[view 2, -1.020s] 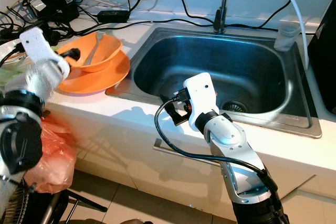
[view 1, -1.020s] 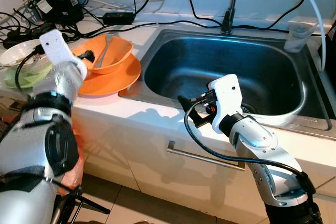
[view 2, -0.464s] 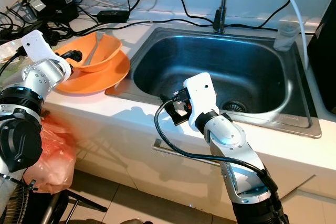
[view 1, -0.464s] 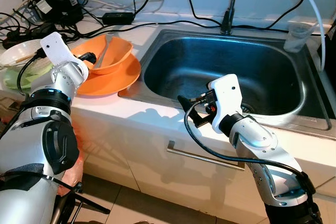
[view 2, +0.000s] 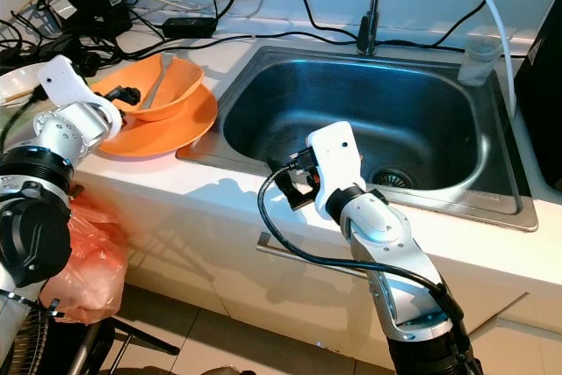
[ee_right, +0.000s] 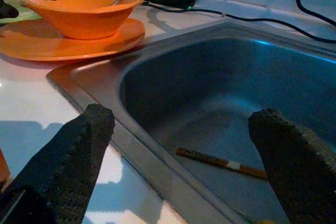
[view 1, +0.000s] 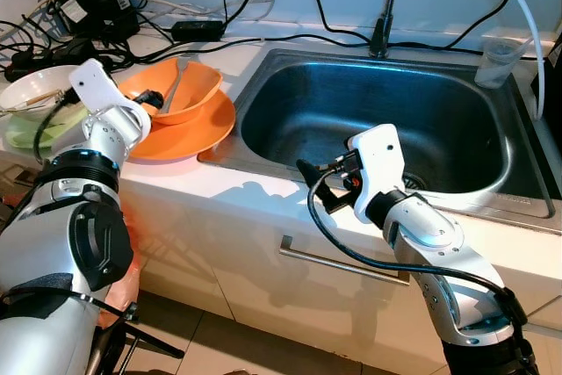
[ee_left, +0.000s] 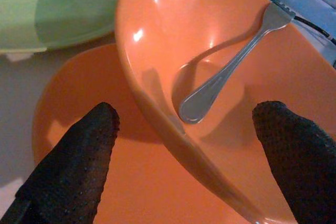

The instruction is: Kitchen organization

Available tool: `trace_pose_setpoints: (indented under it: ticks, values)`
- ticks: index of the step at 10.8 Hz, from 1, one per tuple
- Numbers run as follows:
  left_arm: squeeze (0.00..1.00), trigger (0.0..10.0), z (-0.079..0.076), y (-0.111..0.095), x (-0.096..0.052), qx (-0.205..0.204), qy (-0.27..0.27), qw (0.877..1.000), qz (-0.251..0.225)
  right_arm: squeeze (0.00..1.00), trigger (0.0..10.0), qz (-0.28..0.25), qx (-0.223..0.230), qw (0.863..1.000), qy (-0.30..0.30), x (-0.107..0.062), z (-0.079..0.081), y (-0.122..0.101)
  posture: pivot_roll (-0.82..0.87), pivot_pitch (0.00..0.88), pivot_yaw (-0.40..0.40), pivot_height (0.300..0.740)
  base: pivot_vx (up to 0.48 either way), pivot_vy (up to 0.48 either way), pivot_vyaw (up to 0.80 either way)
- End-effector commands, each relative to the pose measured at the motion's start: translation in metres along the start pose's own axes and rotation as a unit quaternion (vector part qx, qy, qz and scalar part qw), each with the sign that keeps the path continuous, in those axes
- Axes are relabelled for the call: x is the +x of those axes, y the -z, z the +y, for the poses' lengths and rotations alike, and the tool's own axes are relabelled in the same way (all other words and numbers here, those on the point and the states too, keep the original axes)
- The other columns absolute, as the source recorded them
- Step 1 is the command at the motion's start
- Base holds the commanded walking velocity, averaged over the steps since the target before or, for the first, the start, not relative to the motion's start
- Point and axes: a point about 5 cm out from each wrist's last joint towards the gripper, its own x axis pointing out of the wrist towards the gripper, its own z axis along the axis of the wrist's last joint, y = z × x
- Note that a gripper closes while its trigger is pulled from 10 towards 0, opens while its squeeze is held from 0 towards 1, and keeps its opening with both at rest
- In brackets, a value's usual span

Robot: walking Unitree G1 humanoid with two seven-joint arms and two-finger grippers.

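Bowl, glossy orange, angular rim, sits on your matching orange plate on the surface left of the sink, a metal fork lying inside it. Your left hand straddles its near rim, fingers apart. Your right hand, fingers also apart, hovers at the sink's front edge, where a chopstick lies in the basin.

Left gripper raised, fingers spread wide — right gripper level, likewise spread.
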Motion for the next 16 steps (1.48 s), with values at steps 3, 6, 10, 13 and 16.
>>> trace_pose_setpoints:
  ticks: [3, 6, 10, 13, 16]
  values:
    - [0.0, 10.0, -0.001, 0.005, 0.001, -0.01, -0.009, 1.0, 0.009, 0.0, 10.0, -0.002, 0.002, 1.0, -0.001, 0.001, 0.001, 0.0, -0.02, 0.0, 0.093, 0.74, 0.0, 0.0, 0.0]
    - [0.0, 10.0, 0.001, 0.009, 0.002, -0.015, -0.011, 1.0, 0.016, 0.0, 10.0, -0.002, 0.003, 1.0, -0.002, 0.0, 0.002, 0.001, -0.03, 0.0, 0.094, 0.74, 0.0, 0.0, 0.0]
    - [0.0, 10.0, 0.002, 0.017, 0.003, -0.021, -0.014, 0.999, 0.024, 0.0, 10.0, 0.0, 0.003, 1.0, -0.002, 0.0, 0.002, 0.001, -0.03, 0.0, 0.095, 0.74, 0.0, 0.0, 0.0]
    - [0.0, 10.0, 0.005, 0.014, 0.003, -0.018, -0.017, 0.999, 0.024, 0.0, 10.0, 0.0, 0.003, 1.0, -0.002, -0.001, 0.002, 0.002, -0.02, 0.0, 0.093, 0.74, 0.0, 0.0, 0.0]
    - [0.0, 10.0, 0.013, 0.012, 0.002, -0.012, -0.025, 0.999, 0.029, 0.0, 10.0, -0.001, 0.002, 1.0, -0.004, 0.001, 0.001, 0.001, -0.02, 0.0, 0.088, 0.74, 0.0, 0.0, 0.0]
